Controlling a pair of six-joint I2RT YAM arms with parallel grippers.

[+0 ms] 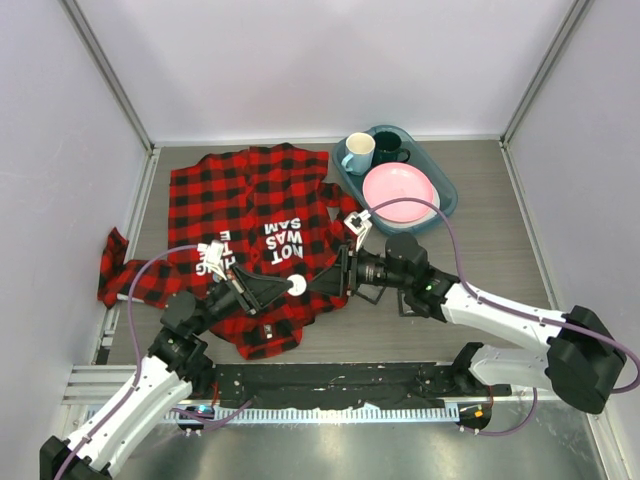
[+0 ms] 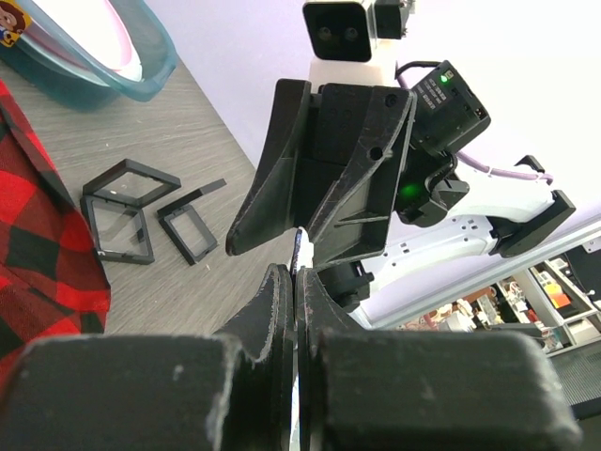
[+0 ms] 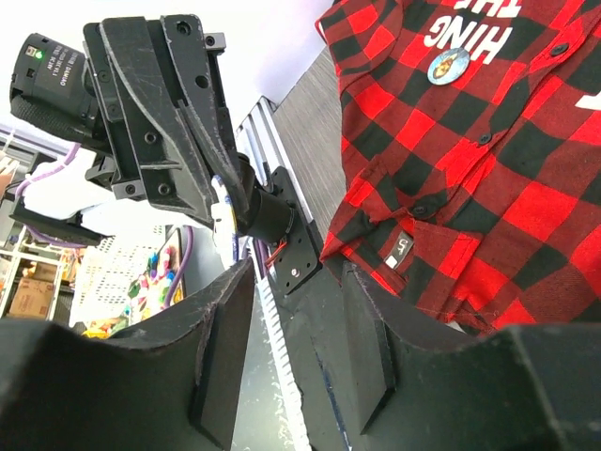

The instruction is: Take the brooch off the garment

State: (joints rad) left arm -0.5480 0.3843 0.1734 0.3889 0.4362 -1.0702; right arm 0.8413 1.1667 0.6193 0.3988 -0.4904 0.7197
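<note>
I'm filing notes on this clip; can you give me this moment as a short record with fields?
garment: red-and-black checked shirt, lying on the table
round badge: on the shirt, beside the white lettering
left claw: shut on a thin white disc
right claw: open, facing the left claw, tips close
tray: far right, holding a pink plate and two mugs
black frames: on the table beside the shirt

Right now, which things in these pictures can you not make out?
- Top view: the white round piece at the left gripper tips is too small to identify.
- Left wrist view: its shut fingers hide that piece; only a thin edge shows.
- Right wrist view: the badge on the garment is too small to read.
</note>
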